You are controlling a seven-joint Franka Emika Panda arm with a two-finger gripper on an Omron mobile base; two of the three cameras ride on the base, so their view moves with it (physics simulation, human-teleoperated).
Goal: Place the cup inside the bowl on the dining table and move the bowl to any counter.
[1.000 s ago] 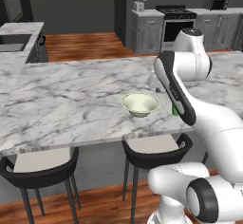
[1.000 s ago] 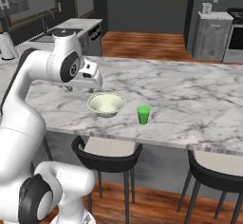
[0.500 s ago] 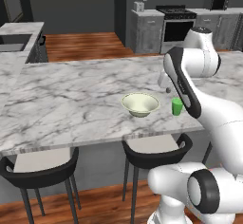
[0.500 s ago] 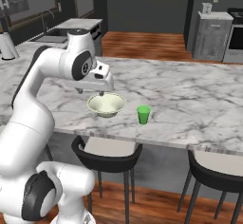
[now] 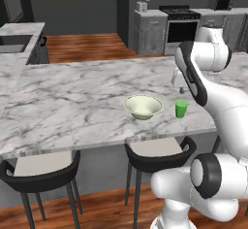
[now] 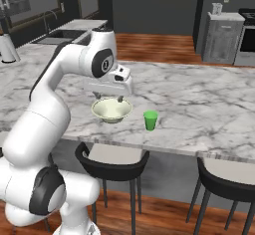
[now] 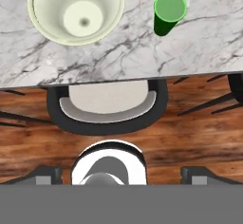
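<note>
The pale cream-green bowl [image 5: 143, 106] [image 6: 112, 110] [image 7: 76, 12] sits upright and empty near the front edge of the marble dining table [image 5: 72, 102] [image 6: 199, 99] [image 7: 204, 42]. To its right, a short gap away, stands the small green cup [image 5: 181, 108] [image 6: 150, 120] [image 7: 168, 10]. My gripper [image 6: 108, 97] [image 7: 121, 174] hangs open well above the table's front edge, on my side of the bowl, pointing down, with nothing between its fingers [image 7: 45, 173]. In the left base view my own arm covers the gripper.
Dark stools [image 5: 160, 153] [image 6: 112, 159] [image 7: 108, 107] stand under the table's front edge. A counter with a sink [image 6: 74, 30] lies at the far left. Grey cabinets with a marble top [image 5: 150, 24] [image 6: 221, 35] and a stove [image 5: 181, 17] stand at the back.
My arm has swung from about in line with the bowl toward the cup. The gripper stays open. Bowl and cup have not moved.
</note>
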